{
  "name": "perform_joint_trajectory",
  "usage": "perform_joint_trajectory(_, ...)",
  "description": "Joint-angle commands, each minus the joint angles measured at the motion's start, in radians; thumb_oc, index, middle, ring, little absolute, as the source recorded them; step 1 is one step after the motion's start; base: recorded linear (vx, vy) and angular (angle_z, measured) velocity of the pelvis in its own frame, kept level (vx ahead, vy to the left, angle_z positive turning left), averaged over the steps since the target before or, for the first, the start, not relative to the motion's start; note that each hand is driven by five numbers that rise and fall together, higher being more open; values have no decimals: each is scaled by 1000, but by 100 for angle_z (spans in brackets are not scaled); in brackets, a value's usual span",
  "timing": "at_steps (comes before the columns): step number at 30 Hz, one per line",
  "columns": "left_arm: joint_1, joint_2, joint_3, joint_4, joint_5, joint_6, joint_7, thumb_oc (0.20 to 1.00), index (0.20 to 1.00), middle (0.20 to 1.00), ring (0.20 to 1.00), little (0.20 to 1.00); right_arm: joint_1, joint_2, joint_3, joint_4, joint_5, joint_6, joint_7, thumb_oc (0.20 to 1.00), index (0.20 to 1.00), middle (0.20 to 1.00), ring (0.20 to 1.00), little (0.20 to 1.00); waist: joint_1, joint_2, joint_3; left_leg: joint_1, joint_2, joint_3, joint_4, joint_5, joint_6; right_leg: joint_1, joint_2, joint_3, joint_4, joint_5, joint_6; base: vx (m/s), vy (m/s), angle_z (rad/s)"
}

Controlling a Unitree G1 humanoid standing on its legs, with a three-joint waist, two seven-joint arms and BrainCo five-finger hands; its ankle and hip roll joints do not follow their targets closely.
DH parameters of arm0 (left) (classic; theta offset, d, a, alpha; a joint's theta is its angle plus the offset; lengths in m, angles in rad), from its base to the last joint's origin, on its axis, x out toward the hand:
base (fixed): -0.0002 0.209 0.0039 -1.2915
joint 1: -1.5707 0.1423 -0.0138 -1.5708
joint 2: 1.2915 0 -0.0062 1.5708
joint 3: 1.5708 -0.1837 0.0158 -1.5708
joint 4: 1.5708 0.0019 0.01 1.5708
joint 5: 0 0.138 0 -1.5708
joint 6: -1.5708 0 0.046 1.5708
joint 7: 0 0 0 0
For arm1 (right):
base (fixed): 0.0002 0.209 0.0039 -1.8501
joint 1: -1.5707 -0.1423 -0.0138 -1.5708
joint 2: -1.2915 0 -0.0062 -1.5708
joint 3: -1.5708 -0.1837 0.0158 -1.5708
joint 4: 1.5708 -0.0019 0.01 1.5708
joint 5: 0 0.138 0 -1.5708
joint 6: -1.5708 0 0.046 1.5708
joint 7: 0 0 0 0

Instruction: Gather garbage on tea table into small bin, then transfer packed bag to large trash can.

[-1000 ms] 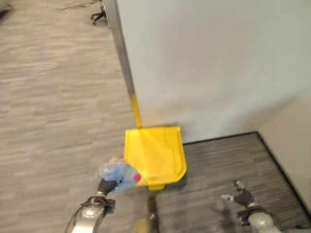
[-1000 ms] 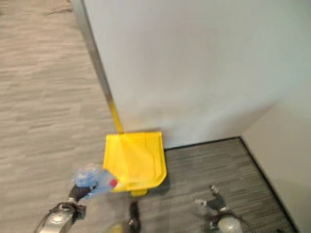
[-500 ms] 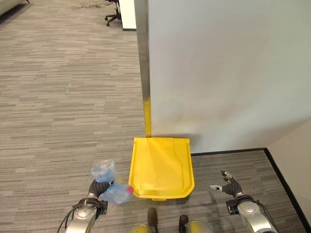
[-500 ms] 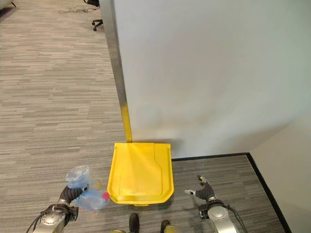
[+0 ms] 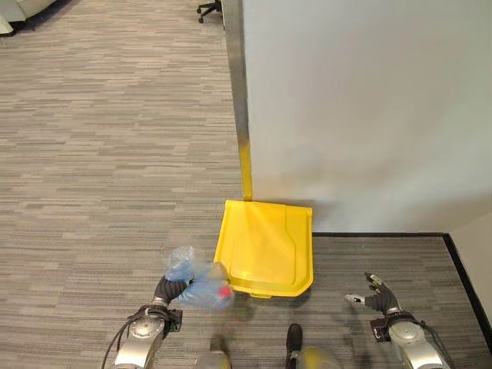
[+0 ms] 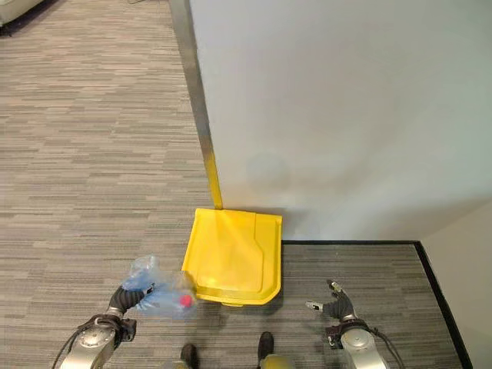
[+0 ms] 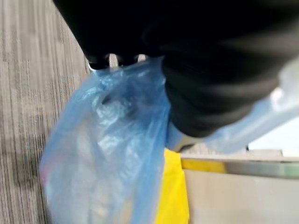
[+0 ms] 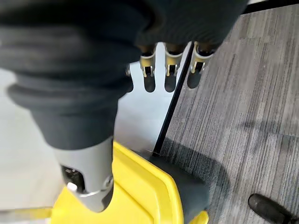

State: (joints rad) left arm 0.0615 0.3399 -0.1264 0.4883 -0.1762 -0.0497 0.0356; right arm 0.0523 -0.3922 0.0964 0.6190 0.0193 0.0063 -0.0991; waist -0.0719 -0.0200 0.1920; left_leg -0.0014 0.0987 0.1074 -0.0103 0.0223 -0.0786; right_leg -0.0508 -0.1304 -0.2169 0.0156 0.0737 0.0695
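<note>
A large yellow trash can [image 5: 266,247] with its lid down stands on the floor against a white wall. My left hand [image 5: 167,290] is at the lower left, just left of the can, shut on a packed blue plastic bag [image 5: 196,282] with something red inside; the bag [image 7: 107,154] hangs from that hand. My right hand [image 5: 375,294] hovers low on the right over the darker carpet, open and holding nothing, its fingers [image 8: 167,60] straight.
The white wall [image 5: 369,108] with a metal corner strip [image 5: 237,92] rises behind the can. Grey striped carpet [image 5: 100,169] spreads to the left. A black border strip [image 5: 384,234] edges the darker carpet on the right. A chair base [image 5: 207,8] shows far back.
The camera view has shifted, so the can sits a little higher and further right. The bag is still close to the can's left edge. My right hand stays open.
</note>
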Motion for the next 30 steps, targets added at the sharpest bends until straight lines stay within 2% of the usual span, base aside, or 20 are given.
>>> perform_joint_trajectory(1,16,77,48,-62,5,-43,15,200,200,200,200,200,-30,4,9,-27,-22,-17,-7,1000,1000,1000,1000,1000,25,-29,-17,-63,-77,-25,64,-94,32,-64,-50,66,97,-105,61,-189,538,-20)
perform_joint_trajectory(2,2,97,59,-56,11,-46,22,200,200,200,200,200,-49,18,32,-21,-31,-11,-5,1000,1000,1000,1000,1000,33,-27,1,-57,-90,-9,55,-90,53,-116,-48,88,180,-98,68,-145,362,-39)
perform_joint_trajectory(3,2,101,64,-52,9,-48,22,200,200,200,200,200,-50,19,42,-15,-37,-9,-2,1000,1000,1000,1000,1000,38,-27,0,-48,-101,0,41,-82,63,-119,-19,98,208,-108,62,-102,292,-76)
perform_joint_trajectory(4,1,101,66,-53,8,-50,23,200,200,200,200,200,-51,18,45,-16,-37,-12,-3,1000,1000,1000,1000,1000,40,-28,-2,-43,-105,4,35,-80,66,-116,-3,93,215,-116,57,-22,151,-83)
perform_joint_trajectory(5,3,100,70,-51,3,-52,31,200,200,200,200,200,-49,16,47,-16,-29,-20,-9,1000,1000,1000,1000,1000,45,-31,-12,-39,-117,14,22,-74,67,-93,35,65,196,-142,43,18,41,-78)
perform_joint_trajectory(6,12,97,72,-56,3,-50,28,200,200,200,200,200,-35,15,41,-18,-22,-25,-10,1000,1000,1000,1000,1000,42,-40,-17,-38,-126,0,25,-73,63,-72,62,94,158,-157,38,37,-20,-19)
perform_joint_trajectory(7,22,88,80,-57,-4,-50,31,200,200,200,200,200,-28,6,40,-21,-23,-21,-12,1000,1000,1000,1000,1000,42,-50,-21,-40,-132,-5,44,-80,62,-41,95,167,99,-138,28,68,-72,2)
perform_joint_trajectory(13,49,74,64,-47,7,-39,3,200,200,200,200,200,-12,-3,32,-24,-22,-20,-8,1000,1000,1000,1000,1000,41,-59,-49,-16,-136,-9,67,-108,73,19,86,152,39,-133,24,98,-18,26)
perform_joint_trajectory(18,49,87,75,-51,16,-34,11,200,200,200,200,200,-17,3,32,-28,-28,-15,-7,1000,1000,1000,1000,1000,46,-63,-43,-26,-142,-17,70,-117,83,6,77,156,48,-133,35,60,80,-1)
perform_joint_trajectory(23,44,96,86,-54,12,-37,21,200,200,200,200,200,-39,12,43,-25,-28,-11,-7,1000,1000,1000,1000,1000,58,-63,-30,-52,-161,-33,84,-126,100,-45,69,176,111,-128,56,19,100,-9)
perform_joint_trajectory(26,36,100,92,-54,8,-36,25,200,200,200,200,200,-54,19,49,-25,-26,-11,-2,1000,1000,1000,1000,1000,65,-53,-15,-42,-172,-35,86,-139,117,-114,55,170,251,-130,76,108,148,-10)
perform_joint_trajectory(28,34,102,92,-45,10,-35,23,200,200,200,200,200,-52,19,42,-30,-24,-9,-4,1000,1000,1000,1000,1000,57,-50,-2,9,-180,-35,66,-159,116,-185,49,135,267,-87,70,186,82,-13)
perform_joint_trajectory(30,37,104,91,-50,11,-36,23,200,200,200,200,200,-53,12,40,-33,-24,-8,-6,1000,1000,1000,1000,1000,45,-47,6,38,-188,-41,59,-175,119,-224,42,108,220,-55,71,170,22,-1)
